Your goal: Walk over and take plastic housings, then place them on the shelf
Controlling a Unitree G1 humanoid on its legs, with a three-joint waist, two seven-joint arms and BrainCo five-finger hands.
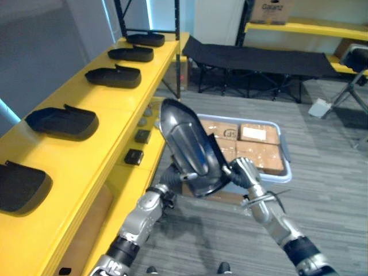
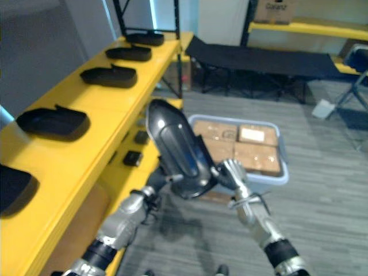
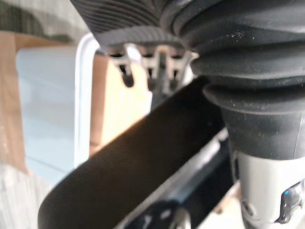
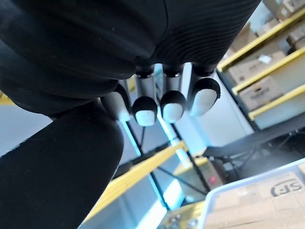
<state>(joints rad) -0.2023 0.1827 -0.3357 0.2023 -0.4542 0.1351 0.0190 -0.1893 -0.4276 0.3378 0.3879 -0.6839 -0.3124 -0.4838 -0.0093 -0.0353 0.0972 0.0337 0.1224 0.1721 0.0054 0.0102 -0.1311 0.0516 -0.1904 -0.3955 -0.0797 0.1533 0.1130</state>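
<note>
The plastic housing point(image 1: 190, 150) is held up to reach the shelf point(image 1: 112, 106) — clamped by the right hand point(image 1: 246, 172) fingers point(image 4: 172, 106), the left hand point(image 1: 171, 177) hold unclear.

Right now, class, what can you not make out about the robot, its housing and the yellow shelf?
Left hand: its grip is hidden behind the dark glossy plastic housing in both eye views.
Nearest black housing on the yellow shelf: cut off by the left eye view's edge.
Small black blocks on the lower shelf: too small to identify.
Pale blue bin: near corner hidden by the held housing.
</note>
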